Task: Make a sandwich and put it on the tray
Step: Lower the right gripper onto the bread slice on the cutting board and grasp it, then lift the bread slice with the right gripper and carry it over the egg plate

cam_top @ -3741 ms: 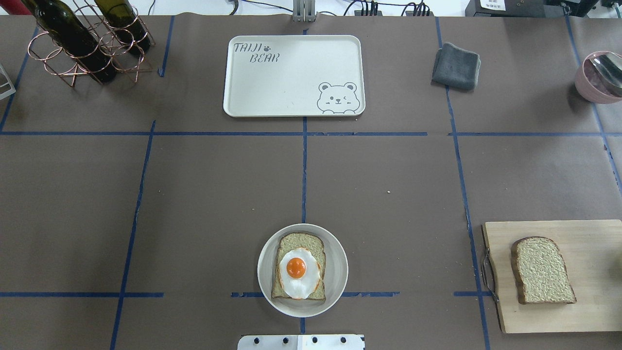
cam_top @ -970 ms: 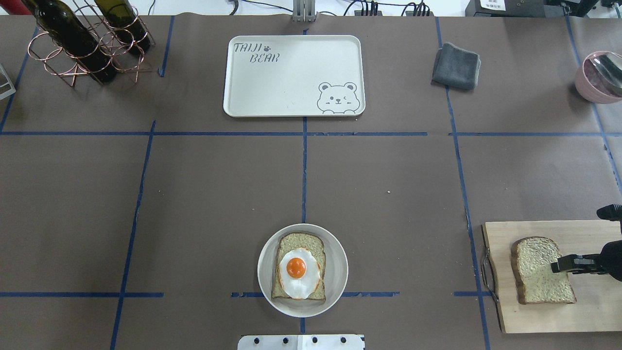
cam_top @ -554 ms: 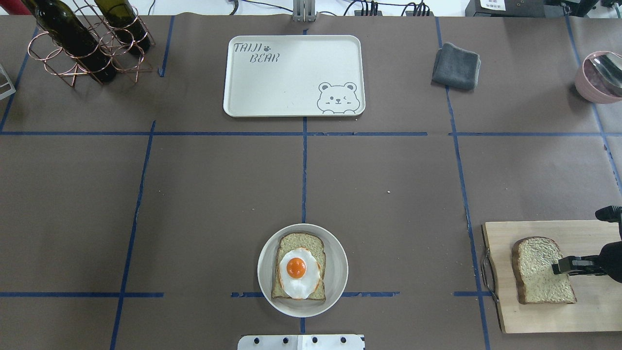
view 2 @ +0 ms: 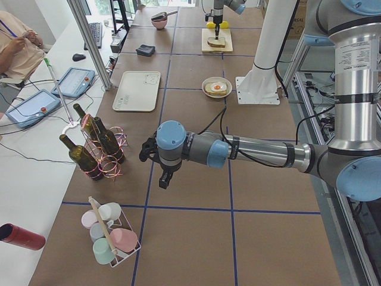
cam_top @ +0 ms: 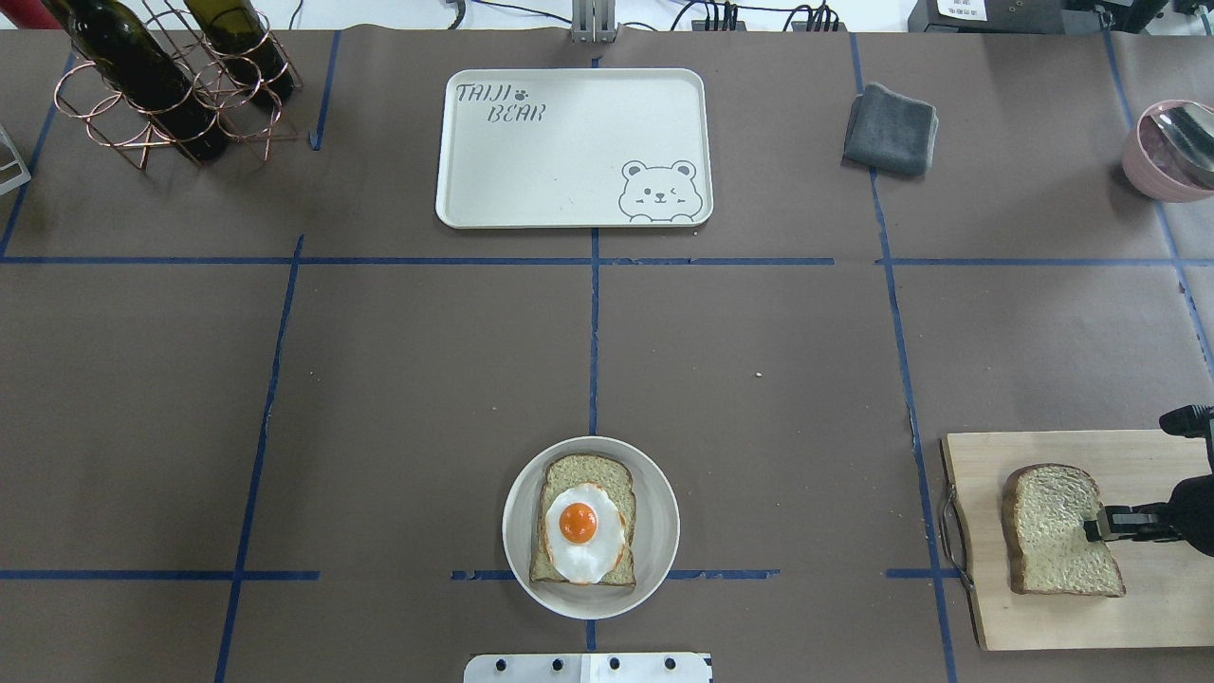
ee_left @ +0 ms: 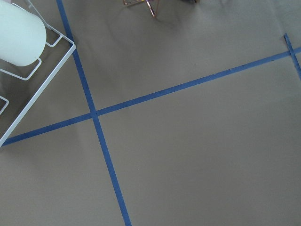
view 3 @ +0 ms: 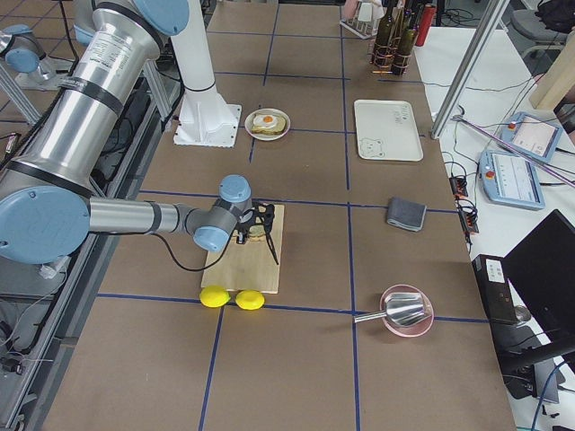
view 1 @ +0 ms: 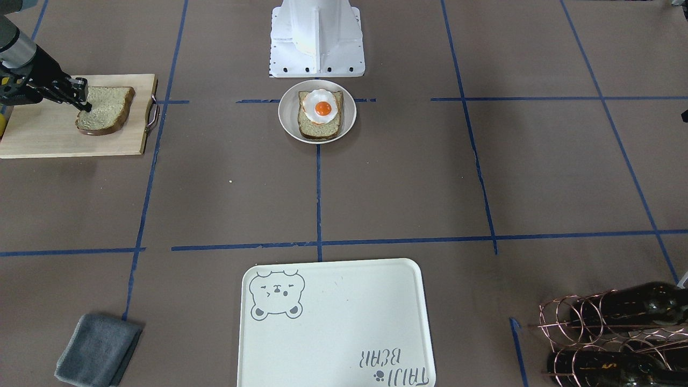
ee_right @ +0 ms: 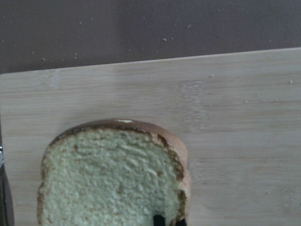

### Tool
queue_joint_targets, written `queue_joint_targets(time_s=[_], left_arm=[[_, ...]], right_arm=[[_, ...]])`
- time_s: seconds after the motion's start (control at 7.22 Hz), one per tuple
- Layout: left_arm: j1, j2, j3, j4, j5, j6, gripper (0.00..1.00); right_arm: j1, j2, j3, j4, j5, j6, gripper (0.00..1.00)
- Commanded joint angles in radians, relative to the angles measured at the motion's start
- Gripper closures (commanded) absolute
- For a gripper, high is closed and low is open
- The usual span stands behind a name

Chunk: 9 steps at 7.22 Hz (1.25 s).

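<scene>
One bread slice (cam_top: 583, 470) lies on a round white plate (cam_top: 664, 512) at the near centre, with a fried egg (cam_top: 579, 526) on top. The second bread slice (cam_top: 1048, 531) lies on a wooden cutting board (cam_top: 1043, 626) at the right. My right gripper (cam_top: 1100, 525) is at that slice's right crust edge, its jaws pinched on the crust; in the right wrist view a dark fingertip (ee_right: 160, 220) presses the bread (ee_right: 108, 183). The cream bear tray (cam_top: 569, 142) sits empty at the far centre. My left gripper (view 2: 162, 179) hangs over bare table far to the left; I cannot tell whether it is open or shut.
A copper wine rack with bottles (cam_top: 161, 85) stands far left. A grey cloth (cam_top: 892, 128) lies far right and a pink bowl with a spoon (cam_top: 1167, 152) at the right edge. Two lemons (view 3: 232, 298) lie beside the board. A wire cup rack (view 2: 110, 238) sits near the left arm.
The right gripper came in from the right onto the loose slice's edge. Over the last second it drew back slightly to the right and the slice shifted with it.
</scene>
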Motion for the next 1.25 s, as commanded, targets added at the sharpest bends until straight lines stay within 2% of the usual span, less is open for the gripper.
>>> queue_joint_targets(time_s=[0.0, 0.14, 0.42, 0.55, 0.83, 1.11], left_arm=[[-0.001, 0.001, -0.002, 0.000, 0.000, 0.002, 0.00], [-0.001, 0.001, -0.004, 0.000, 0.000, 0.002, 0.00], [-0.001, 0.001, -0.008, 0.000, 0.000, 0.002, 0.00], [-0.001, 0.001, -0.010, 0.000, 0.000, 0.002, 0.00], [-0.001, 0.001, -0.013, 0.000, 0.000, 0.002, 0.00], [-0.001, 0.001, -0.013, 0.000, 0.000, 0.000, 0.00]], right_arm=[[0.002, -0.003, 0.003, 0.037, 0.011, 0.000, 1.00], [0.002, -0.003, 0.006, 0.045, 0.012, 0.000, 1.00], [0.003, -0.021, -0.020, 0.211, 0.052, 0.016, 1.00], [0.000, 0.008, -0.005, 0.229, 0.054, 0.083, 1.00], [-0.004, 0.170, 0.026, 0.229, 0.057, 0.263, 1.00], [-0.074, 0.393, 0.008, 0.200, 0.043, 0.410, 1.00]])
